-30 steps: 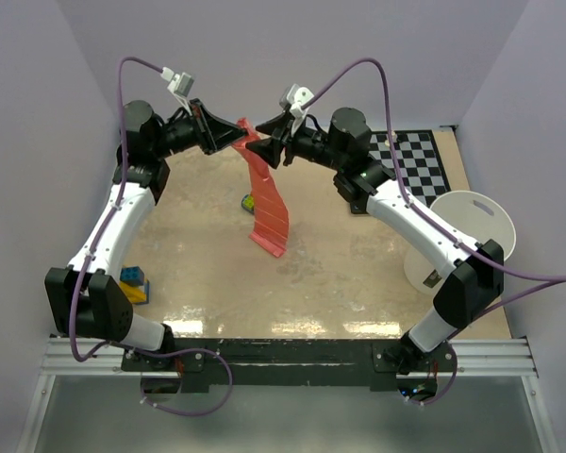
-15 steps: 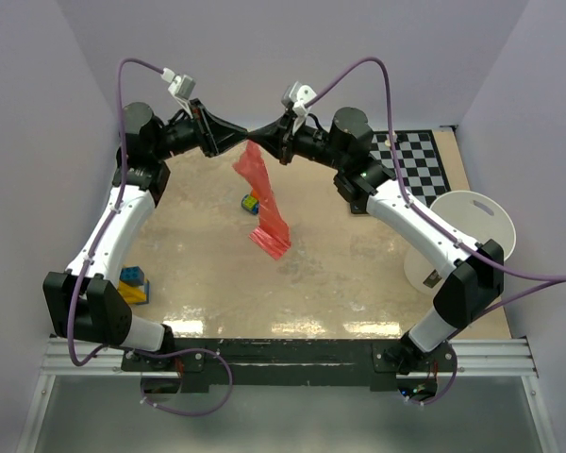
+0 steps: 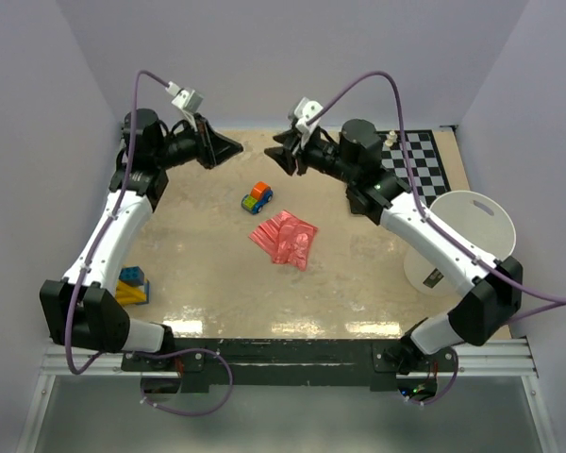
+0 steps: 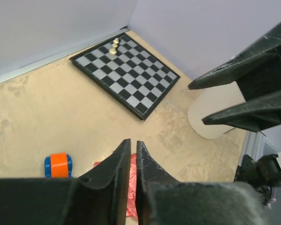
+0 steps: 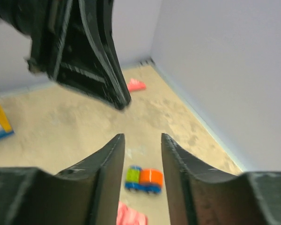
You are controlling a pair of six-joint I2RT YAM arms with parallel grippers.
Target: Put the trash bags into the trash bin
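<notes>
Plainly, the tan table (image 3: pixel 198 274) fills the top view. At its right edge sits the white bin (image 3: pixel 481 222), just below the checkerboard (image 3: pixel 420 160) in the upper right. The red bag (image 3: pixel 285 239) lies crumpled on the table at the centre of the frame, well apart from the bin and touched by neither gripper. The left gripper (image 3: pixel 236 147) hovers in the upper middle, jaws almost pressed together on nothing. The right gripper (image 3: pixel 277 157) faces it from the right, jaws parted and empty. A toy car (image 3: pixel 257 197) sits just up-left of the bag, and blocks (image 3: pixel 132 286) lie at lower left.
</notes>
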